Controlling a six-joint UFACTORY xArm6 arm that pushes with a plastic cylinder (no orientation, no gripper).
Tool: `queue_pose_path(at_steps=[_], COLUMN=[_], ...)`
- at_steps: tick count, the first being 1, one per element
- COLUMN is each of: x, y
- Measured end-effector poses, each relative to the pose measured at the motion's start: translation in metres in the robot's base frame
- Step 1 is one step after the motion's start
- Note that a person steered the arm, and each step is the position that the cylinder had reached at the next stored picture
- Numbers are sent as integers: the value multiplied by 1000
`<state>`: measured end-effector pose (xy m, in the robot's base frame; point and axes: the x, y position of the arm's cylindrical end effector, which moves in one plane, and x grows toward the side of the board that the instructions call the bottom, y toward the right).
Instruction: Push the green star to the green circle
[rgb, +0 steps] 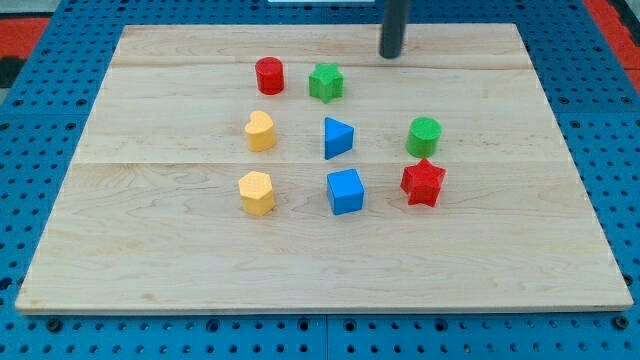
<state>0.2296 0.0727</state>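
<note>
The green star (325, 82) lies near the view's top, just right of the red cylinder (269, 76). The green circle (424, 136) stands to the lower right of the star, directly above the red star (423, 183). My tip (391, 55) is at the view's top, to the upper right of the green star and apart from it, and well above the green circle.
A blue triangle (338, 138) sits between the green star and the green circle's row. A blue cube (346, 191), a yellow heart (260, 131) and a yellow hexagon-like block (257, 193) lie lower on the wooden board (150, 260).
</note>
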Motion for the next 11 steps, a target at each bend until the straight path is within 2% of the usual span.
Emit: queue_pose_path(at_steps=[1, 2, 4, 6, 7, 9, 11], x=[-12, 11, 27, 58, 66, 76, 78], y=[-50, -56, -98, -100, -96, -51, 21])
